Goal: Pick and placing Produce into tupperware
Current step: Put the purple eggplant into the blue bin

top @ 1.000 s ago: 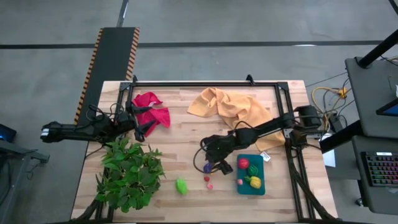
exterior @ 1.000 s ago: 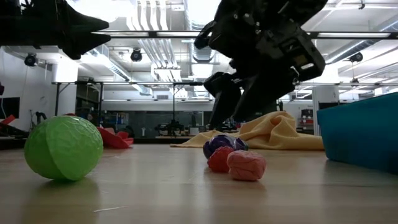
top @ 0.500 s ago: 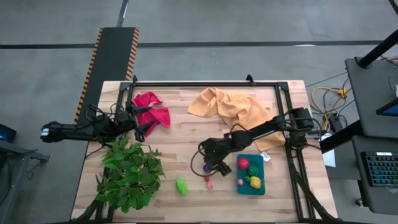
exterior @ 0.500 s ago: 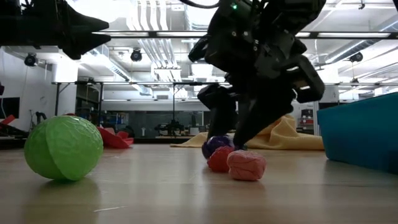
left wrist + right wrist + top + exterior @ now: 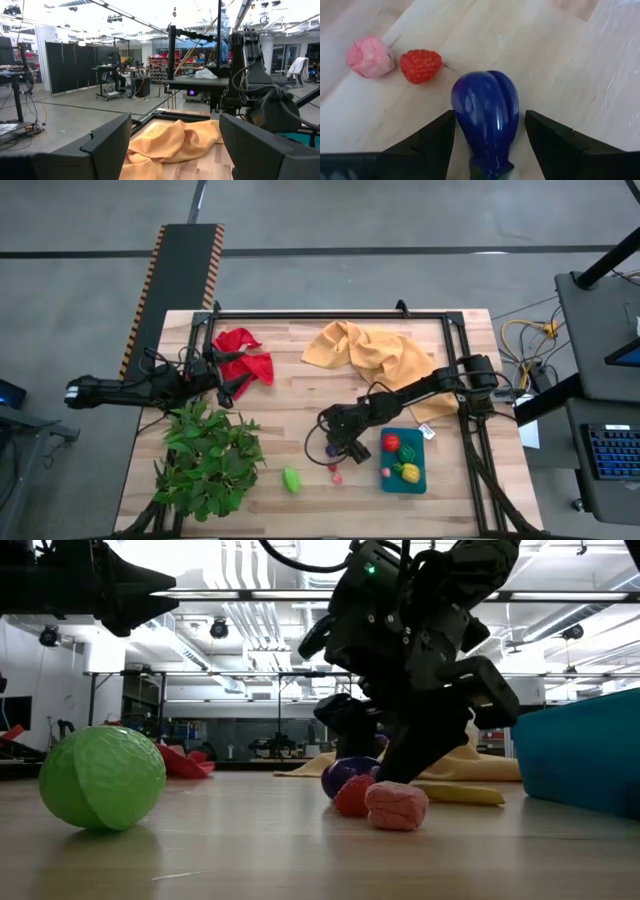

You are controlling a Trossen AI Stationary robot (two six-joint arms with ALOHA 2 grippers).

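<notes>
We see the right end effector (image 5: 487, 145) apart, straddling the purple piece (image 5: 487, 117) on the desk (image 5: 290, 410); red berry (image 5: 421, 65) and pink piece (image 5: 369, 57) lie beside, tupperware (image 5: 403, 477) near.

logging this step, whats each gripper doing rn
left gripper: open, empty, near the red cloth.
right gripper: open around the purple eggplant, not yet gripping.

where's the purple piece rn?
Purple piece sits on the table between the right gripper's open jaws, beside the red berry, left of the tupperware.
</notes>
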